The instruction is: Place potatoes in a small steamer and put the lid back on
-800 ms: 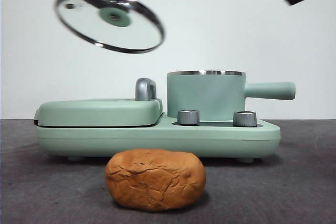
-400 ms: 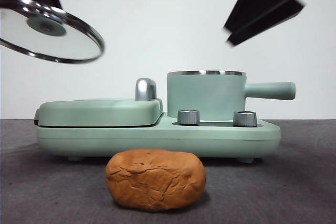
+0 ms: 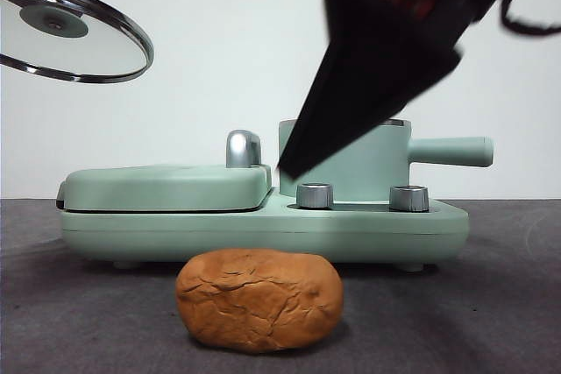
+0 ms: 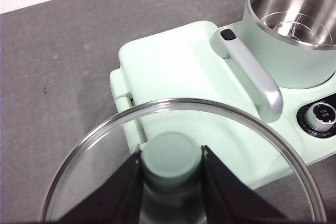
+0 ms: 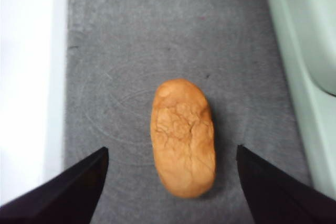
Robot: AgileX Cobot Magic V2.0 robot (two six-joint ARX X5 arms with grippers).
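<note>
Bread roll: orange-brown oval, cracked matte crust, on grey felt worktop near front edge. Right gripper above it, fingers spread wide. Mint steamer open, steel inside. Left gripper pinching knob of glass lid, raised, tilted.

The round clear glass lid is showing a shiny steel rim and smooth mint-green plastic knob. The mint-green cylindrical steamer pot is gleaming with polished metal inside. The orange-brown oval bread roll is looking matte, cracked, lying on rough grey cloth.
</note>
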